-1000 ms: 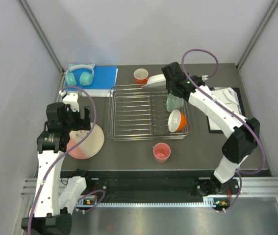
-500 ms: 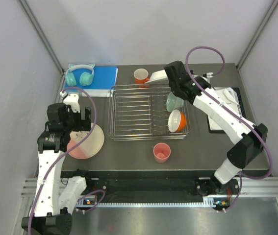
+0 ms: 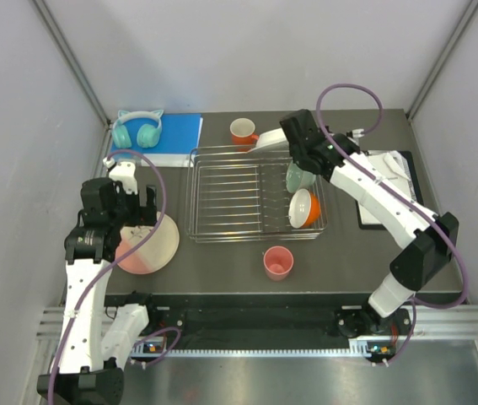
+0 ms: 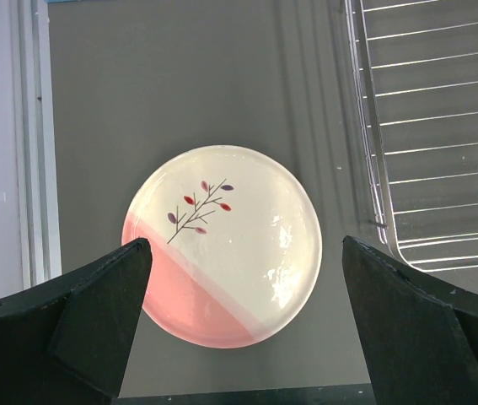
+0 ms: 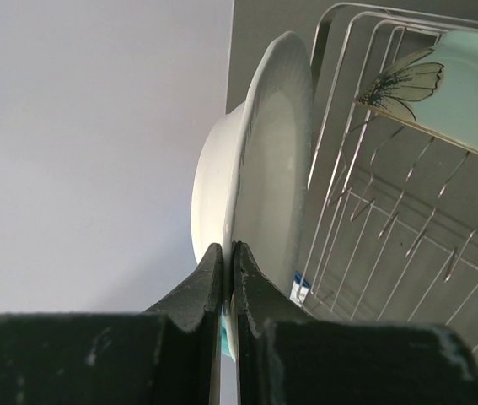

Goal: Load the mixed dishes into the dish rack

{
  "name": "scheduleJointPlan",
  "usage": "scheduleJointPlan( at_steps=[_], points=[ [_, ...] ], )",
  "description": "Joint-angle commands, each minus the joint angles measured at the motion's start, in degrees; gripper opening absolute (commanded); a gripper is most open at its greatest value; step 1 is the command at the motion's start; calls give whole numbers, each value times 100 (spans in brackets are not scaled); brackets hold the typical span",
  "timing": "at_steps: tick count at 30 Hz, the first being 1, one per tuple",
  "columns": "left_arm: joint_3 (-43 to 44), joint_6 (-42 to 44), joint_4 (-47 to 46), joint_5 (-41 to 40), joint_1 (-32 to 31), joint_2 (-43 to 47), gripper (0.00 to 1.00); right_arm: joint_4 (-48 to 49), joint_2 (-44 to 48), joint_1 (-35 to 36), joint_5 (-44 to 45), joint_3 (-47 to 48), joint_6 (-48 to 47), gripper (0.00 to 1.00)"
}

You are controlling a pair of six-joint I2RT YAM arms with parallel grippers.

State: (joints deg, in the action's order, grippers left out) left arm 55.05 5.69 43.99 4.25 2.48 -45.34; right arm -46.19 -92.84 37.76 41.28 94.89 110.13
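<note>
My right gripper point(image 3: 282, 135) is shut on the rim of the white plate point(image 3: 269, 140), held on edge over the far rim of the silver dish rack point(image 3: 222, 234); in the right wrist view the plate point(image 5: 264, 160) stands above the tines. The mint-green bowl point(image 3: 298, 176) and the orange bowl point(image 3: 303, 208) stand in the rack's right side. My left gripper point(image 4: 243, 278) is open above the pink-and-cream sprig plate point(image 4: 222, 245), which lies flat on the table point(image 3: 150, 246). The orange mug point(image 3: 242, 131) stands behind the rack. The pink cup point(image 3: 277, 262) stands in front of it.
Teal cat-ear headphones point(image 3: 136, 131) lie on a blue book point(image 3: 179, 135) at the back left. A black clipboard with white paper point(image 3: 390, 181) lies to the right of the rack. Grey walls close in both sides.
My right gripper has carried the white plate a little to the right and back, then slightly toward the rack's far rim. The left arm has not moved.
</note>
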Motion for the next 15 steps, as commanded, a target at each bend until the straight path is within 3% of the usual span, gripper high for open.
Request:
scheduleJointPlan(
  at_steps=[1,15],
  points=[
    [24,-51,-127,50,-11,122,99,323,-14,48,-189,599,273,0],
    [94,11,-75,14,-2,219,99,-486,-612,-14,-330,1540,255,0]
  ],
)
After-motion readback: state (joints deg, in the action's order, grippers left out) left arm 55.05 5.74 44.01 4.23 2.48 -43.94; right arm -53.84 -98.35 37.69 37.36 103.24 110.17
